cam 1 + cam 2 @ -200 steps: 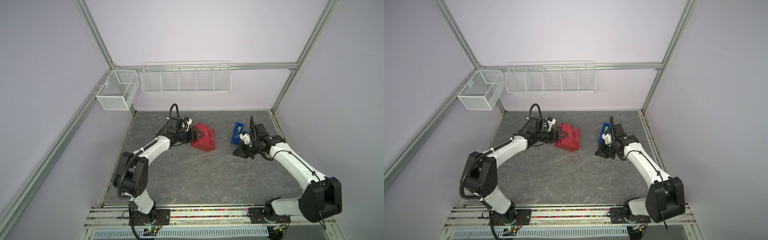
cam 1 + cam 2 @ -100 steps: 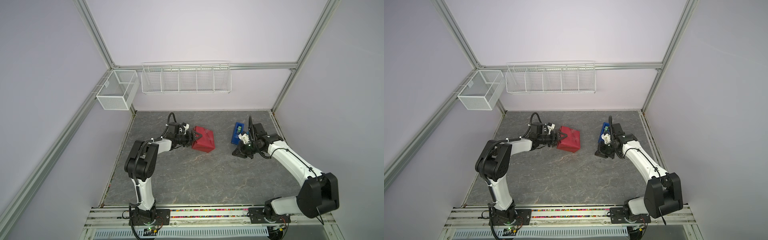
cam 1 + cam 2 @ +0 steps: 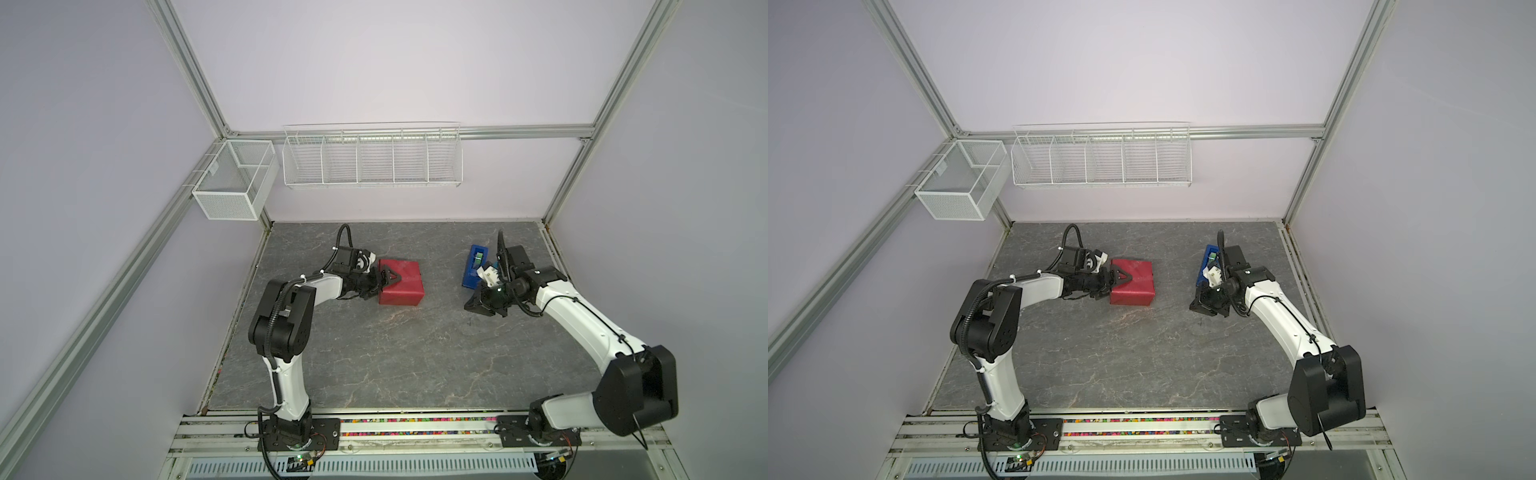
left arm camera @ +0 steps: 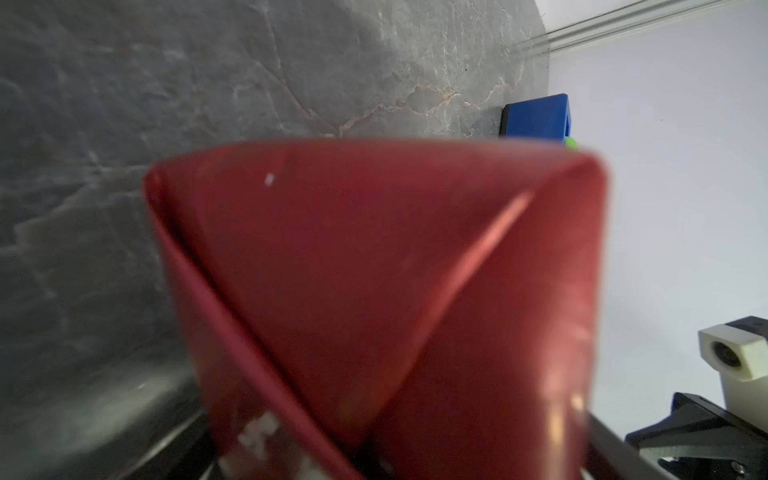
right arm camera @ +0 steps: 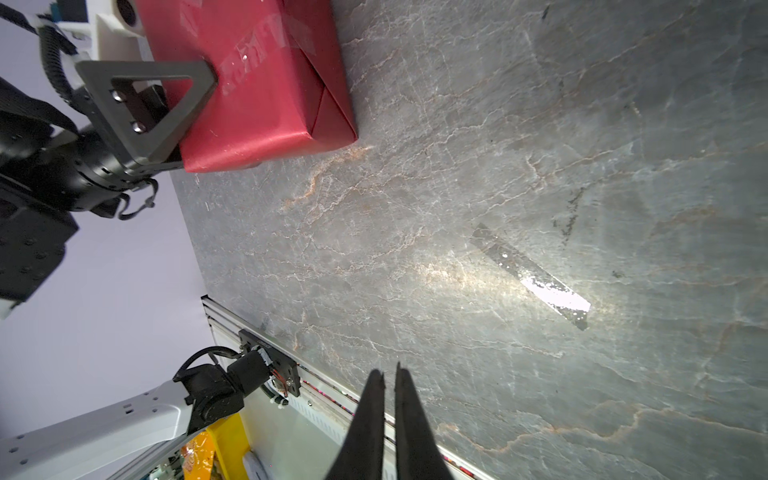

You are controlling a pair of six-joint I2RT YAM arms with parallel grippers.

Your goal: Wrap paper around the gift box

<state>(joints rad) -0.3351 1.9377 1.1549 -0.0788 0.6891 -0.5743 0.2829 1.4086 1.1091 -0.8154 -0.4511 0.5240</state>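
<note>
The paper (image 3: pixel 402 283) (image 3: pixel 1133 283) is red and folded round a box-shaped package at the middle back of the table. Clear tape runs across its top (image 5: pixel 253 54), and the gift box is hidden inside. My left gripper (image 3: pixel 384 286) (image 3: pixel 1116 286) is open, its jaws spread wide at the package's left end, with one triangular finger (image 5: pixel 145 108) lying over the top face. The left wrist view is filled by a folded paper end (image 4: pixel 374 270). My right gripper (image 5: pixel 387 370) (image 3: pixel 478 305) hovers low over bare table in front of the tape dispenser, its fingers a narrow slit apart with nothing between them.
A blue tape dispenser (image 3: pixel 475 266) (image 3: pixel 1208 262) with a green roll stands at the back right, beside my right wrist. A loose strip of clear tape (image 5: pixel 532 274) lies flat on the table. Two white wire baskets (image 3: pixel 372 156) (image 3: pixel 232 183) hang on the walls.
My left arm has folded its elbow back while its gripper stayed at the package, and its jaws have spread wider. My right fingers have parted slightly.
</note>
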